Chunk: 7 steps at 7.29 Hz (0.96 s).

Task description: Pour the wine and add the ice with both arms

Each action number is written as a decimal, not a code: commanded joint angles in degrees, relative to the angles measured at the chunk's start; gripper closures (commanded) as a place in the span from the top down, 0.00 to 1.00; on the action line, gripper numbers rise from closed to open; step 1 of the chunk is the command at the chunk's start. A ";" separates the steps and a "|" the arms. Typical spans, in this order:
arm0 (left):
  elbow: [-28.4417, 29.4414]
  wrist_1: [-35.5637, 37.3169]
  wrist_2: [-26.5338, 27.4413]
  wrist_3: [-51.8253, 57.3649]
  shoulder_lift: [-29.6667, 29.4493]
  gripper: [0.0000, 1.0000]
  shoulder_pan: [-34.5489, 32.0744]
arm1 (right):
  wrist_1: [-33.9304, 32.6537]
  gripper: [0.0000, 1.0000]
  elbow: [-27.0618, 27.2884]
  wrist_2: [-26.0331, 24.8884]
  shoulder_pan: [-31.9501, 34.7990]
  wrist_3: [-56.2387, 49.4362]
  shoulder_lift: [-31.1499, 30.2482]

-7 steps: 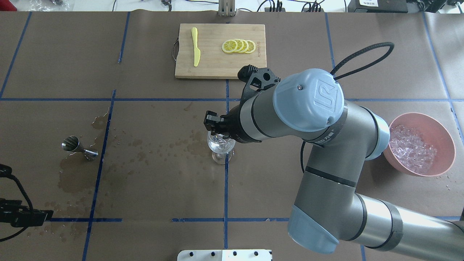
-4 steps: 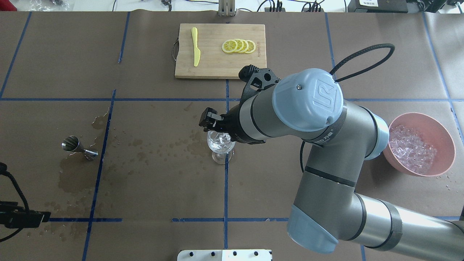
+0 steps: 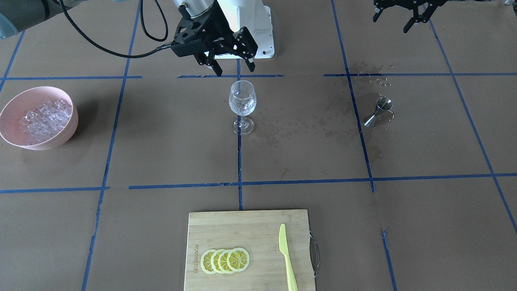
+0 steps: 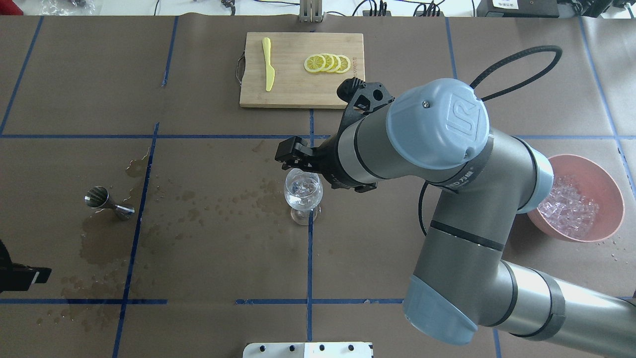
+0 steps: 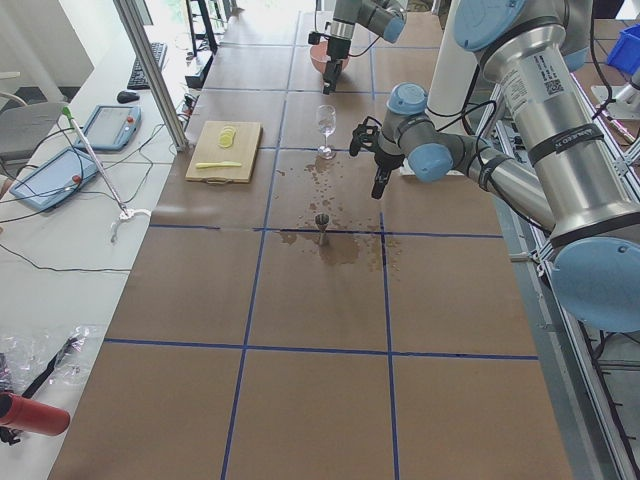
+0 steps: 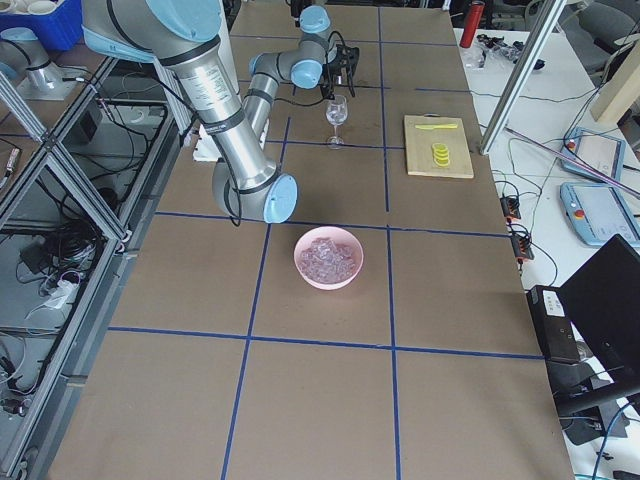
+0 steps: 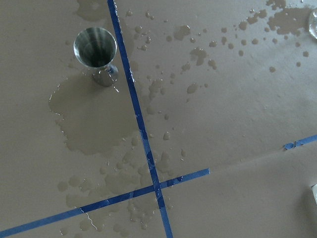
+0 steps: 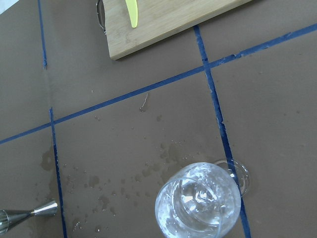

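A clear wine glass point(image 4: 303, 191) stands upright at the table's middle with a few ice cubes point(image 8: 198, 196) and a little clear liquid in it. It also shows in the front view point(image 3: 242, 99). My right gripper point(image 3: 234, 66) is open and empty, hanging above and just robot-side of the glass; its tip shows overhead point(image 4: 290, 151). The rest of the ice point(image 4: 569, 206) fills a pink bowl point(image 4: 611, 199) at the right. My left gripper point(image 3: 398, 22) looks open and empty, drawn back near the robot's edge. A steel jigger point(image 4: 102, 201) stands upright among wet wine spills point(image 7: 94, 124).
A bamboo cutting board point(image 4: 298, 92) at the far middle carries lemon slices point(image 4: 328, 63) and a yellow knife point(image 4: 268, 64). Droplets point(image 4: 218, 204) dot the paper between jigger and glass. My right arm's elbow point(image 4: 437, 124) hangs over the table between glass and bowl.
My right gripper has lifted off the glass's mouth and moved toward the far side, baring the ice in the glass. My left gripper has drawn further back toward the overhead view's left edge.
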 commanded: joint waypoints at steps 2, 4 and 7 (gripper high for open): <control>8.74 0.52 -11.03 15.50 -8.24 1.00 -21.76 | -6.32 1.00 3.40 1.18 5.77 -5.55 -1.60; 21.74 0.52 -13.46 23.43 -17.03 1.00 -30.16 | -6.42 1.00 3.40 1.71 7.62 -8.63 -3.53; 45.03 0.52 -13.11 37.49 -31.71 1.00 -40.71 | -6.51 1.00 1.13 9.06 17.60 -23.18 -8.97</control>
